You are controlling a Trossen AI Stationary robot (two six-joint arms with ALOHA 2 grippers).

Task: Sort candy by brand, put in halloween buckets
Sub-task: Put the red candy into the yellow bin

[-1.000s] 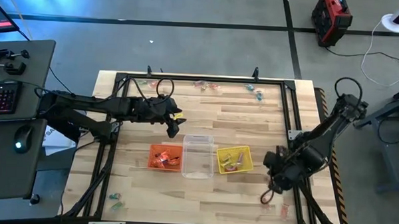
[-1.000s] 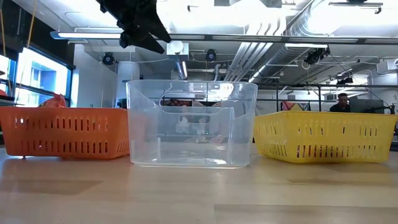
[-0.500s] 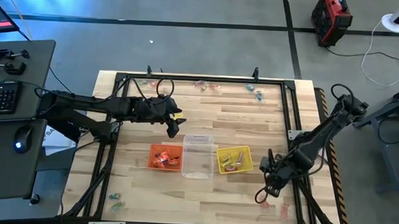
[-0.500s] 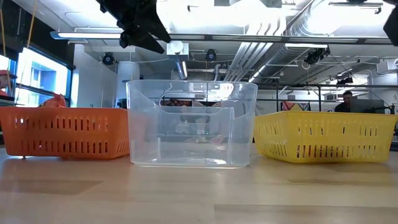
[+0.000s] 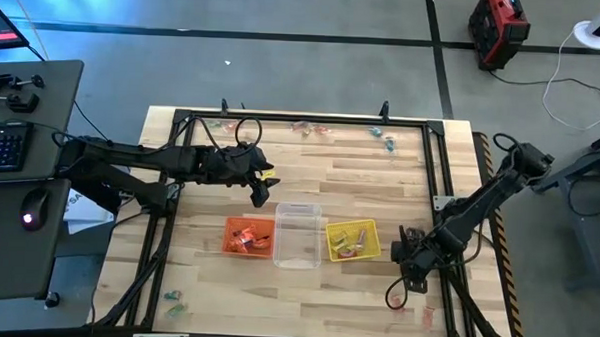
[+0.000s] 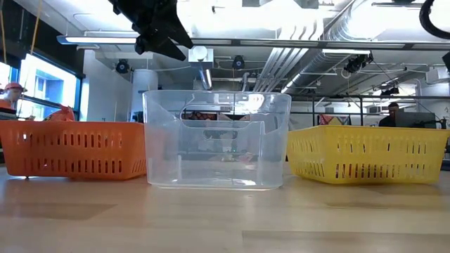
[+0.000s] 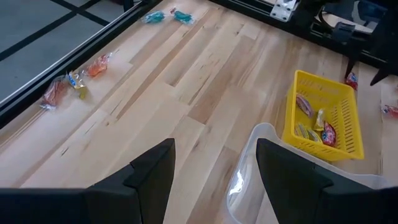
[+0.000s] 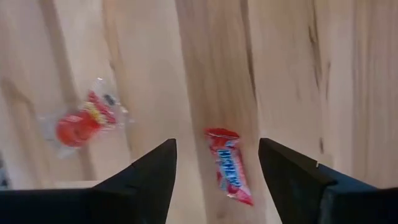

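Three buckets stand in a row mid-table: orange (image 5: 249, 237), clear (image 5: 297, 234) and yellow (image 5: 353, 240); the orange and yellow ones hold candy. My right gripper (image 8: 214, 186) is open and points down near the table's near right corner (image 5: 396, 295). Its fingers stand on either side of a red candy (image 8: 229, 165) that lies flat on the wood, without touching it. Another red candy (image 8: 81, 121) lies beside it. My left gripper (image 5: 261, 192) hangs open above the table, just behind the clear bucket (image 7: 249, 174).
Loose candy lies along the far edge (image 5: 311, 129) (image 5: 383, 139), at the near left corner (image 5: 175, 306) and near the right corner (image 5: 427, 315). A black frame rail (image 5: 302, 118) runs round the table top. Bare wood lies between the buckets and the far rail.
My right gripper has come down toward the table and a little toward the near edge, over the candy at the near right corner. The left arm and the buckets have kept still.
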